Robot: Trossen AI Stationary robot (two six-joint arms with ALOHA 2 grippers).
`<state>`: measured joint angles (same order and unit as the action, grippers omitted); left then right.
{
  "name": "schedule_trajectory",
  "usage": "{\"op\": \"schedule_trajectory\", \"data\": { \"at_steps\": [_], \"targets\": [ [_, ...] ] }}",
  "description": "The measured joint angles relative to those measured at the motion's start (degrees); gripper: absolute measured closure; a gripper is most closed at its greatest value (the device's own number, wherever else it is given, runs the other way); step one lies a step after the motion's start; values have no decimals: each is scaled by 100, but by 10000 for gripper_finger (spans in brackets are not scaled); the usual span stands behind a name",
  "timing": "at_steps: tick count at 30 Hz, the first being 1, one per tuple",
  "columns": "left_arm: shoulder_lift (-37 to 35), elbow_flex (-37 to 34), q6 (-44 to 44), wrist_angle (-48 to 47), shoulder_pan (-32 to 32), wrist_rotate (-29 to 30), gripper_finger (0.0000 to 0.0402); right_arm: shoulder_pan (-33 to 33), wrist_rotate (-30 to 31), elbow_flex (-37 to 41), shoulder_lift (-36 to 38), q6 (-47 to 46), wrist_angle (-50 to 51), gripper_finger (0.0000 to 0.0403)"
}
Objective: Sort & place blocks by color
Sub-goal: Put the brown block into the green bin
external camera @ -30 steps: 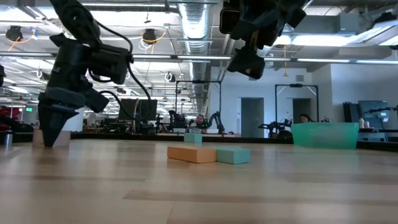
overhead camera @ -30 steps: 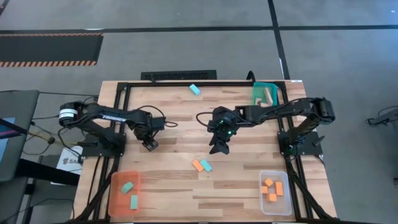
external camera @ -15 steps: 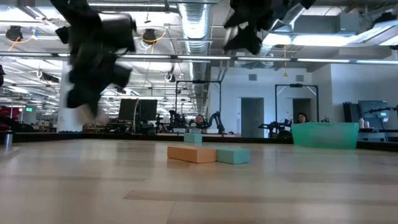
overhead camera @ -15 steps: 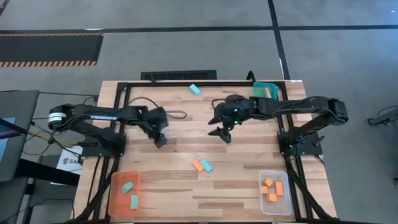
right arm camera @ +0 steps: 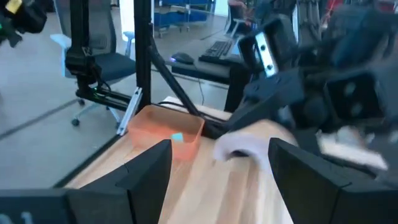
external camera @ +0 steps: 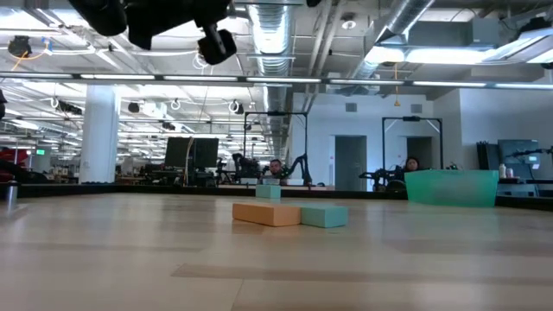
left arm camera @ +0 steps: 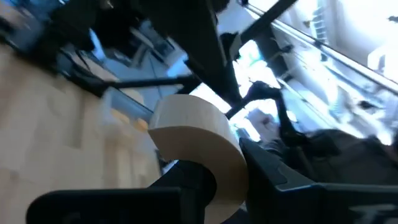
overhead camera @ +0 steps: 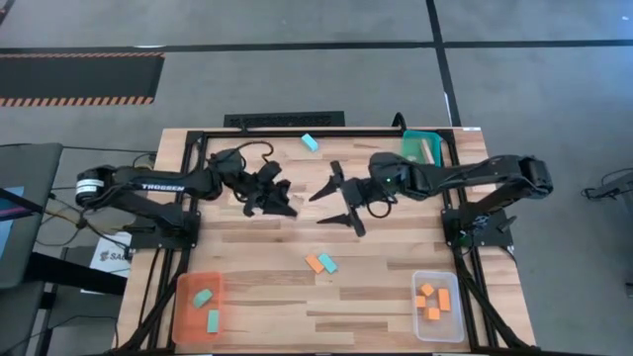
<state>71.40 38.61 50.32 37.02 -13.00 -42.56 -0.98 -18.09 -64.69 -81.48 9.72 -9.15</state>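
My left gripper [overhead camera: 287,206] hangs high over the middle of the table, shut on a curved tan wooden block [left arm camera: 198,148]. My right gripper [overhead camera: 334,204] faces it from the right, lying about level with its fingers wide open and empty. An orange block [overhead camera: 314,263] and a teal block [overhead camera: 327,262] lie flat side by side on the table, nearer than both grippers. Another teal block [overhead camera: 310,141] lies near the far edge. My left gripper pinches the curved tan block between its two fingers [left arm camera: 272,175], at the block's lower end [left arm camera: 217,186]. The rounded end sticks out past the fingertips. The block is lifted clear of the table.
An orange tray [overhead camera: 179,314] at the near left holds two teal blocks. A clear tray [overhead camera: 419,323] at the near right holds several orange blocks. A teal tray [overhead camera: 410,141] at the far right holds tan pieces. Black frame rails run along the table's edges.
My left gripper has risen from the table's left part and swung right toward the middle, carrying the tan block up clear of the table. My right gripper has lifted, moved toward the far edge, tipped from pointing down to about level, and its fingers have stayed just as wide open.
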Motion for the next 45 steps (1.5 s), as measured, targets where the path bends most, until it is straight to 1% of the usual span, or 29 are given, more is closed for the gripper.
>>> {"op": "schedule_trajectory", "data": {
  "at_steps": [3,7,11,15,18,29,32,34,39,43,45],
  "targets": [
    [213,-2,280,227,101,-228,355,10,-89,-160,-176,223,-81,112],
    [491,-1,438,422,290,-312,355,-32,-488,-594,-406,192,433,112],
    [744,168,438,428,444,-369,355,-30,-1053,-980,-727,99,971,112],
    [997,485,324,429,562,-474,355,-96,-1608,-1221,-1037,-53,1067,112],
    [1114,665,310,372,600,-659,355,-134,-1703,-1330,-1186,-83,1216,112],
    [1121,671,291,366,598,-663,355,-141,-1648,-1368,-1182,21,1281,116],
    [1121,671,289,369,598,-667,355,-141,-1648,-1368,-1182,25,1281,133],
    [1121,671,291,398,598,-699,355,-141,-1645,-1368,-1182,32,1280,153],
    [1121,671,289,403,600,-734,351,-141,-1695,-1368,-1175,86,1294,225],
    [1119,658,317,423,581,-731,321,-130,-1735,-1368,-1159,86,1391,280],
    [1119,658,317,418,549,-674,299,-133,-1720,-1368,-1143,33,1480,283]
  ]
}}
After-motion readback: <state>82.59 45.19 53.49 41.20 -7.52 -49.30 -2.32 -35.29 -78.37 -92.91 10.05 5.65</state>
